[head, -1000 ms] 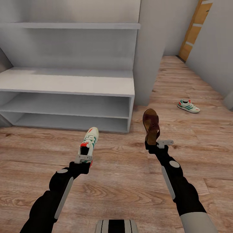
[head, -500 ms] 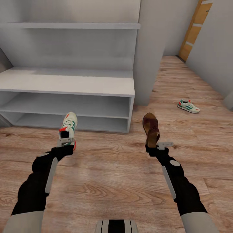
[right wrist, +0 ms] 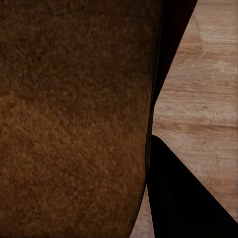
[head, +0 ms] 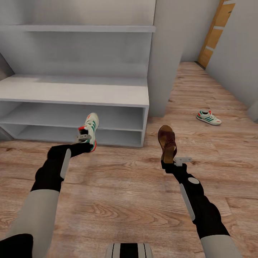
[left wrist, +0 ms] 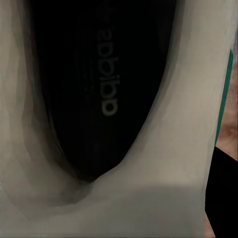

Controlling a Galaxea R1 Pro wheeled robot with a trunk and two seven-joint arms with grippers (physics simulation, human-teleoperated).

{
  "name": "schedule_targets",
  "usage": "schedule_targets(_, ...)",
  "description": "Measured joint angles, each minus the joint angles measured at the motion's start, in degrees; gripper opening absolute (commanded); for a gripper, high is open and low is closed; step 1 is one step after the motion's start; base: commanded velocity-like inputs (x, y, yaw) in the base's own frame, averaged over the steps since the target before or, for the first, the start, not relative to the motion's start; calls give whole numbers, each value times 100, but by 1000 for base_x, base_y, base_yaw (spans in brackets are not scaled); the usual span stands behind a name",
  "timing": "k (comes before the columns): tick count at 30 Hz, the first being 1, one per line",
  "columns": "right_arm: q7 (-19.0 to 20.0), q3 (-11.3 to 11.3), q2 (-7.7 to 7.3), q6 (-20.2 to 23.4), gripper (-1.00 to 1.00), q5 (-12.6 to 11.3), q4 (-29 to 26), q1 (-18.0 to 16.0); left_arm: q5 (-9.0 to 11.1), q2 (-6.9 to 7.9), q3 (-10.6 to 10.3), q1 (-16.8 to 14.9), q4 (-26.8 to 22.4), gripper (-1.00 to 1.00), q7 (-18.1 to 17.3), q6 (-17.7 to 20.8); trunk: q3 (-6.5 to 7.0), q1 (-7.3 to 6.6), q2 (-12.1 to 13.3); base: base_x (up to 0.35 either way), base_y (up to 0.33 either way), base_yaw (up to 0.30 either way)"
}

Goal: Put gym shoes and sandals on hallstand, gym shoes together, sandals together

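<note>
My left gripper (head: pixel 85 139) is shut on a cream gym shoe (head: pixel 90 128) by its heel, held in front of the hallstand's (head: pixel 75 94) low shelves; up close its dark insole (left wrist: pixel 94 89) shows in the left wrist view. A brown sandal (head: pixel 167 141) stands toe-up in my right gripper (head: pixel 168 160), which is shut on its heel end, over the corridor floor (head: pixel 122 193); the right wrist view has its leather (right wrist: pixel 69 124) close to the lens. The other gym shoe (head: pixel 208 117) lies on the floor at the far right.
A grey wall pillar (head: pixel 166 57) stands right of the hallstand. An upper shelf (head: pixel 79 28) hangs above the bench top. An orange door (head: pixel 214 34) closes the corridor's far end, with a pale wall (head: pixel 236 53) along the right.
My left arm swung left with the gym shoe, then rose forward toward the hallstand's lower shelves. The right arm and its sandal stayed almost still.
</note>
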Motion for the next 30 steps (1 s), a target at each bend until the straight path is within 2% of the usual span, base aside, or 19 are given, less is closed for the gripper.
schedule_targets(2, 0, 0, 0, 0, -100, 0, 0, 0, -8, 7, -6, -226, 290, -100, -14, 0, 0, 0, 0, 0, 0, 0)
schedule_targets(5, 0, -30, -3, 83, -100, 4, -6, 0, -59, 126, -20, -742, 1102, -100, -19, -5, 0, 0, 0, 0, 0, 0)
schedule_targets(7, -2, -261, -3, 249, -100, 25, -8, 0, -67, 268, -35, -1080, 1645, -100, -19, -4, 0, 0, 0, 0, 0, 0)
schedule_targets(9, -2, -847, -3, 372, -100, 50, -8, 0, -87, 421, -79, -1302, 2058, -100, -13, -4, 0, 0, 0, 0, 0, 0)
schedule_targets(10, 1, -1316, 3, 476, -100, 22, -8, 0, -112, 530, -131, -1418, 2303, -100, -8, -7, 0, 0, 0, 0, 0, 0)
schedule_targets(12, 3, -1945, -1, 823, -100, 64, -32, 0, -95, 685, -272, -1579, 2599, -100, 3, -3, 0, 0, 0, 0, 0, 0)
schedule_targets(14, 4, -2160, 0, 1247, -100, 20, -219, 0, -50, 750, -455, -1702, 2720, -100, 17, 0, 0, 0, 0, 0, 0, 0)
schedule_targets(19, 11, -2270, 2, 1841, -100, 1, -792, 0, -68, 790, -713, -1786, 2819, -100, 35, -1, 0, 0, 0, 0, 0, 0)
schedule_targets(25, 13, -2284, 0, 1944, -100, 0, -920, 0, -485, 796, -889, -1754, 2790, -100, 3, -1, 0, 0, 0, 0, 0, 0)
schedule_targets(30, 13, -2285, 0, 1958, -100, 0, -931, 0, -564, 801, -900, -1682, 2779, -100, -22, -8, 0, 0, 0, 27, 15, 0)
